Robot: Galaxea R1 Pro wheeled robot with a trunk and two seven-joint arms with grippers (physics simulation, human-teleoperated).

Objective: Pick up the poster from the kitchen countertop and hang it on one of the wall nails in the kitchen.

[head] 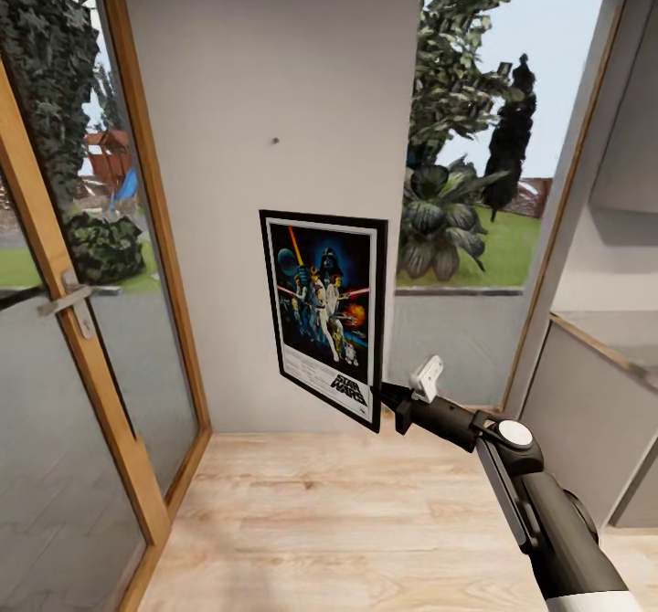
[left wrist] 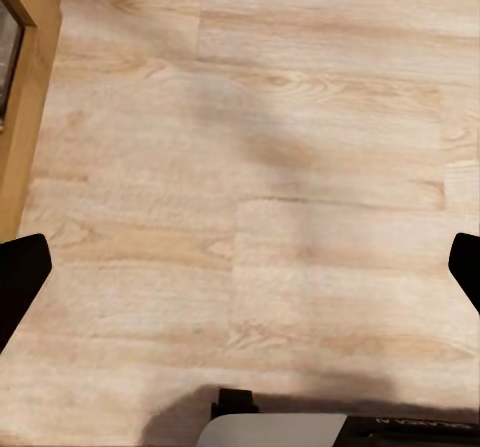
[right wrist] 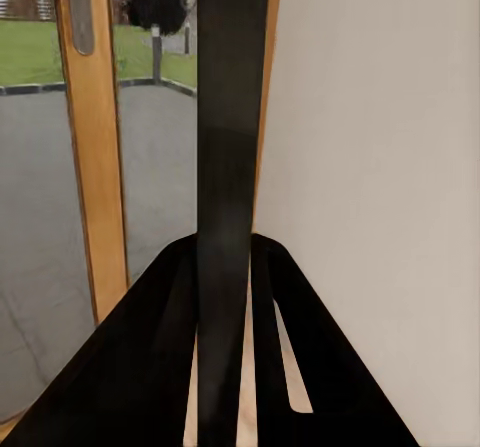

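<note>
Head view has the right claw (head: 388,399) clamped on the lower right corner of the poster (head: 324,318), which stands upright in the air, long axis vertical, just before the wall (head: 274,64). Up and left of its top edge sits the nail (head: 274,142), well apart. Left claw (left wrist: 240,267), fingers apart, faces the floor (left wrist: 300,117)

One poster (head: 324,321) — one wall nail (head: 274,142), one glazed door (head: 55,338), one window (head: 498,137), one arm (head: 512,466).
</note>
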